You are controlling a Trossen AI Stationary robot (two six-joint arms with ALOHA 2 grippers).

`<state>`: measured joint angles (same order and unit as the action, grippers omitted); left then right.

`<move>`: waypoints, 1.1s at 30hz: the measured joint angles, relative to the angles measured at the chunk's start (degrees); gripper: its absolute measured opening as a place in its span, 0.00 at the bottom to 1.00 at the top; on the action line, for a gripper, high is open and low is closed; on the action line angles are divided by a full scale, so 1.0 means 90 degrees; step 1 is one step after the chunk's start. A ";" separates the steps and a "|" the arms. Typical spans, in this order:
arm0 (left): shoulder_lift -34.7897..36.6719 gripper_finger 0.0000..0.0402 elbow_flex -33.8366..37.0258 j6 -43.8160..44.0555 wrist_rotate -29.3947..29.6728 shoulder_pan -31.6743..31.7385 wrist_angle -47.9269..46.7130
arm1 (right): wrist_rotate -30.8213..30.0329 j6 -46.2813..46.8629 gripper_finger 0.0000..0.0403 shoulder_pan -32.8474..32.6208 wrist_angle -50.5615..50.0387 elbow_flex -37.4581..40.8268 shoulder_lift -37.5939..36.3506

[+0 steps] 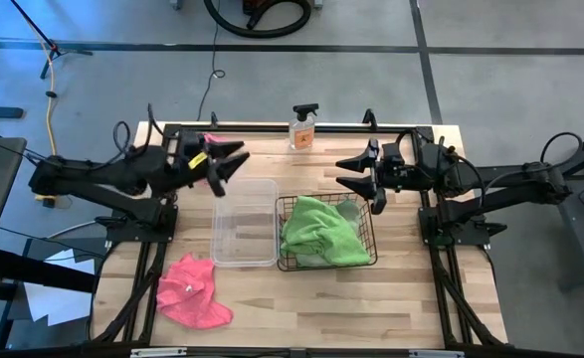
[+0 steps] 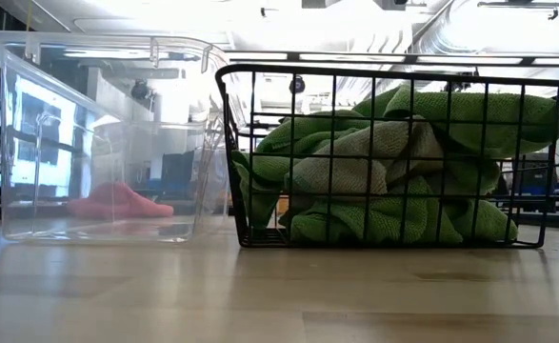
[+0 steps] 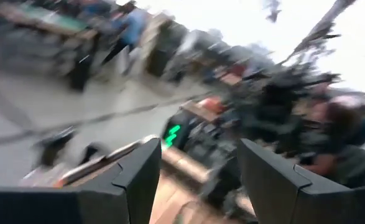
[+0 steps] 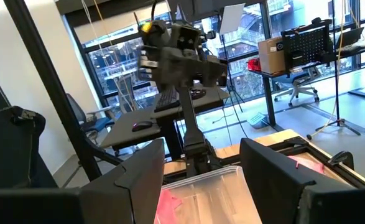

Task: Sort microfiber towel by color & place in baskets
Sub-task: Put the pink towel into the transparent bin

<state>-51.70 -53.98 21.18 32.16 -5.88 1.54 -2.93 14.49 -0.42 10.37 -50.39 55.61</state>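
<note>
While pink towels lie well apart, both jaws open, empty.

Two rectangular baskets sit on the one light wooden counter [image 1: 391, 298]: one clear see-through plastic tub [image 1: 244, 223] and one black wire-mesh basket [image 1: 363, 261]. Towels show in two colours, two pink microfiber towels [image 1: 193, 290] lying on the counter and a heap of green microfiber cloth [image 1: 319, 235] in the mesh basket, its pieces too bunched to count. There is one small clear spray bottle with a black trigger [image 1: 302, 127], and two dark arms, each with one two-finger claw, left [image 1: 224, 166] and right [image 1: 356, 173].
</note>
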 joint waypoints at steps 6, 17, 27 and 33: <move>-0.0043 0.52 -0.1215 0.1395 0.0555 0.1068 -0.3731 | -0.0016 0.0080 0.51 0.0001 -0.0034 0.0000 0.0000; -0.0362 0.52 -0.1056 0.1262 -0.0605 0.4252 -0.6902 | -0.0029 0.0511 0.51 0.0016 -0.0163 -0.0002 0.0000; -0.1846 0.52 -0.0779 0.0288 -0.2450 0.5995 -0.6773 | -0.0042 0.0864 0.51 0.0045 -0.0381 -0.0005 0.0000; -0.2920 0.52 -0.0779 0.0297 -0.2715 0.6470 -0.6865 | -0.0042 0.0905 0.51 0.0043 -0.0439 -0.0005 0.0000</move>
<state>-77.99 -60.99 23.85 7.73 52.35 -60.25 -3.31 22.63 -0.03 6.42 -50.43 55.61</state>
